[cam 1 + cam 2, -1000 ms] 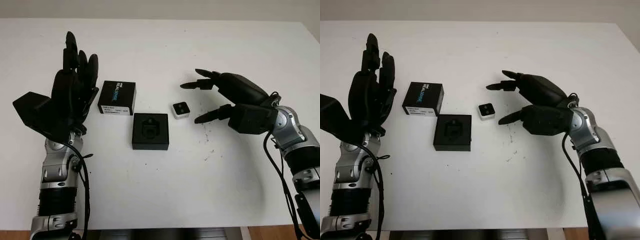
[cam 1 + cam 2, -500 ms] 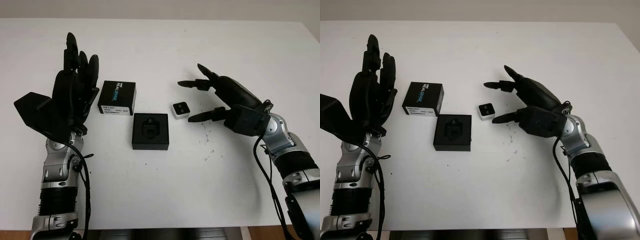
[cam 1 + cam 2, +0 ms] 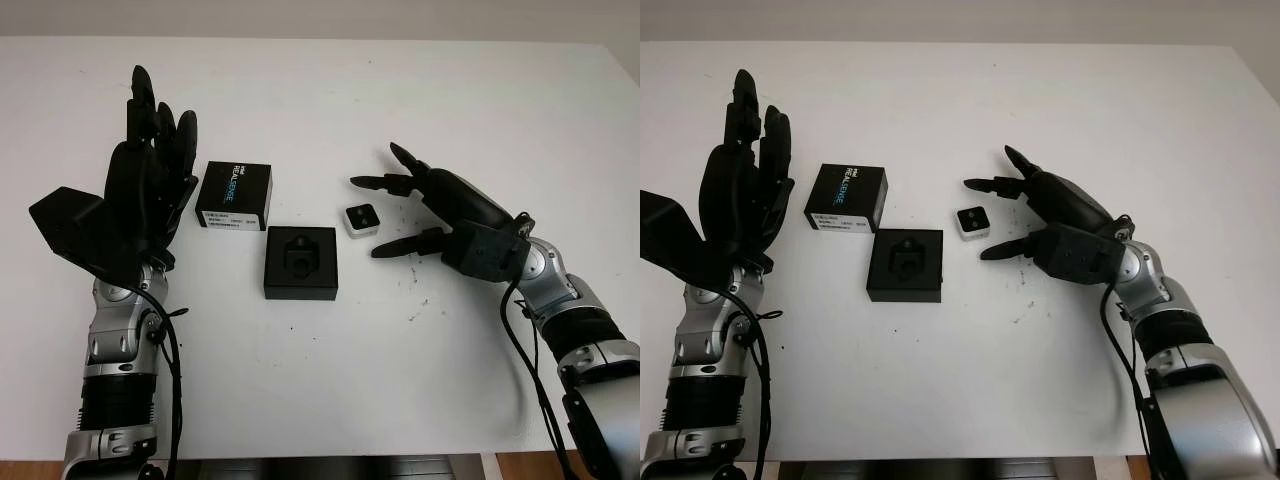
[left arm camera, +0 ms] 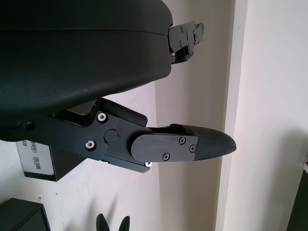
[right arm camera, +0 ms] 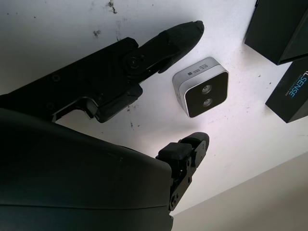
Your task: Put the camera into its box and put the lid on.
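Fingers (image 5: 178,36) of the open right hand (image 3: 455,215) flank one camera (image 3: 361,219); one box (image 3: 301,263), one lid (image 3: 235,195).

White desk (image 3: 330,380) with small dark specks. Silver camera (image 5: 200,87) with a black face; plain black box (image 3: 301,263). At its 11 o'clock, black lid (image 3: 235,195), white-and-blue lettering, white label.
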